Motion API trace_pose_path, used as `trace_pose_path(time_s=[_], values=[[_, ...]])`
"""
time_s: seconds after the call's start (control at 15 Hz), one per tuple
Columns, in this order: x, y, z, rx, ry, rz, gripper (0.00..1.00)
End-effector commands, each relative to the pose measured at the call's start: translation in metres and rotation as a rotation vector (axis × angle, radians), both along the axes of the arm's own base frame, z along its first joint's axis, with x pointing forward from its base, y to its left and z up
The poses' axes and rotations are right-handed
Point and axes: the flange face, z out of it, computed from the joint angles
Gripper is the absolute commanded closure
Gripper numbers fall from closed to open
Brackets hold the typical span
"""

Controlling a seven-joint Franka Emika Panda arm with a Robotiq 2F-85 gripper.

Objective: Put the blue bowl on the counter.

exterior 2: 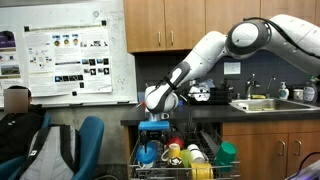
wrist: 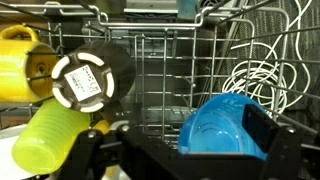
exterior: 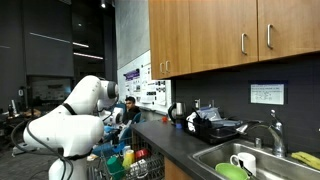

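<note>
The blue bowl [wrist: 215, 128] is seen down in the dishwasher rack [wrist: 150, 60], well below the bench [exterior: 175, 140], with the gripper [exterior 2: 155, 114] lowered over it. One finger [wrist: 263, 125] is laid against the rim, but nothing is clamped. A thin rim hold could see the bowl dropped, or snagged on the rack and the white wire coil [wrist: 262, 70]; the yellow cup [wrist: 50, 140] could be knocked. Print on the square white label [wrist: 85, 80] and the wall poster [exterior 2: 62, 55] cannot be read.
</note>
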Motion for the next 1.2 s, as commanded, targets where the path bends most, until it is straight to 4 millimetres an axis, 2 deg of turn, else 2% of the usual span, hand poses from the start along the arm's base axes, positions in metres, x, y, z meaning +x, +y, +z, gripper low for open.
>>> trace_pose_path(time_s=[0.0, 0.4, 0.47, 0.53, 0.6, 1.13], values=[[0.014, -0.002, 0.001, -0.048, -0.011, -0.028, 0.0], [0.022, -0.01, -0.004, -0.134, 0.007, -0.054, 0.0], [0.022, -0.009, -0.004, -0.136, 0.011, -0.054, 0.25], [0.022, -0.008, -0.004, -0.137, 0.014, -0.053, 0.26], [0.023, -0.006, -0.004, -0.137, 0.016, -0.051, 0.32], [0.031, 0.007, -0.001, -0.129, 0.001, -0.029, 0.94]])
